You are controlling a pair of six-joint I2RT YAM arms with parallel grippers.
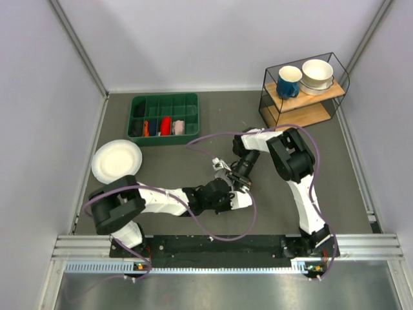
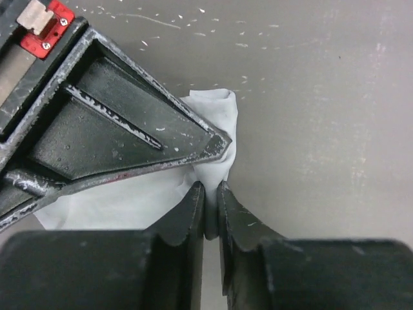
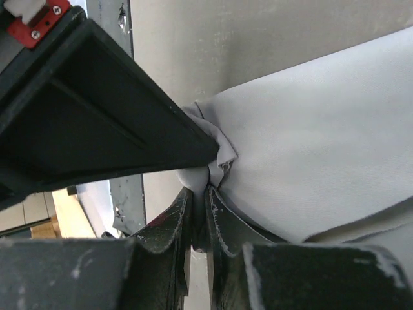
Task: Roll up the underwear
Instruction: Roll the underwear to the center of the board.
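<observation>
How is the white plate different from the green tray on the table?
The white plate is round and bare; the green tray is rectangular, divided into compartments, some holding small cloth rolls. The plate sits at the left edge of the grey table, nearer the front; the tray lies farther back. Both rest flat on it.

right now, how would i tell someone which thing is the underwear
Go to the middle of the grey table, where the left gripper and right gripper meet. The underwear is the light grey cloth both pinch. Unlike the small red, pink and dark rolls in the green tray, it is loose and outside it.
</observation>
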